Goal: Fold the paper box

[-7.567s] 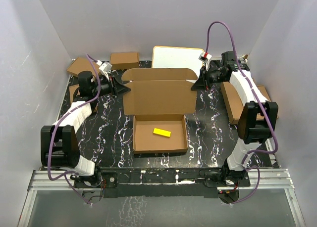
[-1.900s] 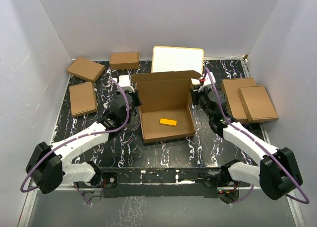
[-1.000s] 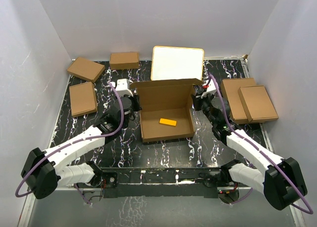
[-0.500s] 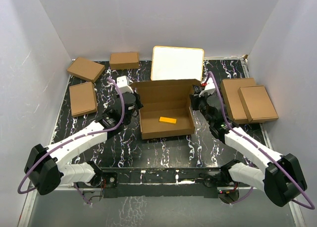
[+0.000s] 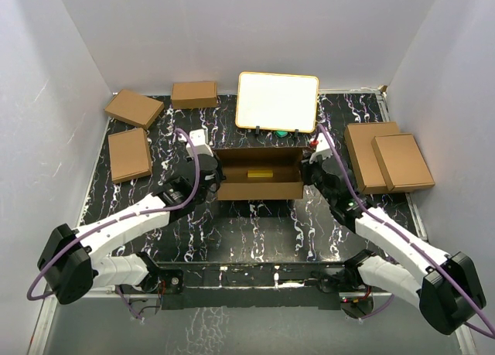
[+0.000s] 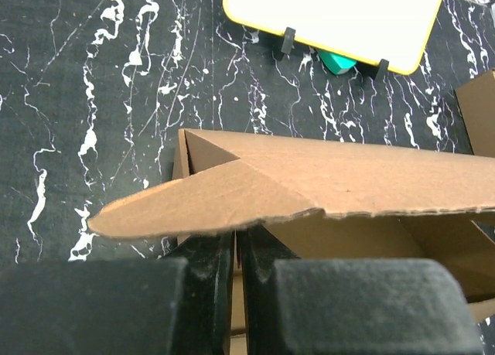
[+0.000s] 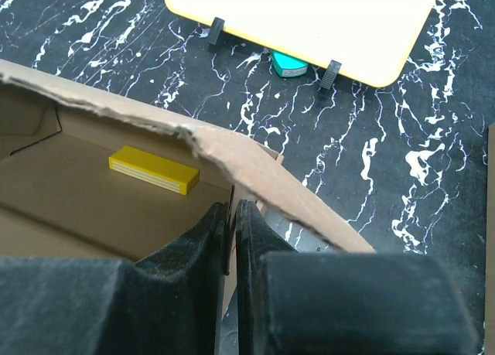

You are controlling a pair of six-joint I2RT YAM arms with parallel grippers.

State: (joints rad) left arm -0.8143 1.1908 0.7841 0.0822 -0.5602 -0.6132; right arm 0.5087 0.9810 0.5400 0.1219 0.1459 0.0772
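The paper box point(image 5: 259, 186) sits mid-table, its lid tilted forward over the tray, with a yellow block point(image 5: 259, 173) showing inside. My left gripper point(image 5: 210, 174) is shut on the box's left side wall. In the left wrist view the fingers point(image 6: 209, 262) pinch thin cardboard under the lid's ear flap point(image 6: 232, 200). My right gripper point(image 5: 309, 174) is shut on the right side wall. In the right wrist view the gripper point(image 7: 232, 223) clamps the wall edge, with the yellow block point(image 7: 153, 169) inside and the lid edge point(image 7: 263, 177) above.
A white board with a tan frame point(image 5: 277, 101) stands behind the box, a teal object point(image 7: 290, 65) at its foot. Small folded brown boxes lie at the left point(image 5: 129, 154), back left point(image 5: 133, 107), back point(image 5: 193, 93) and right point(image 5: 390, 162).
The lid has swung forward. Both grippers stayed clamped at the box's sides and shifted forward with it.
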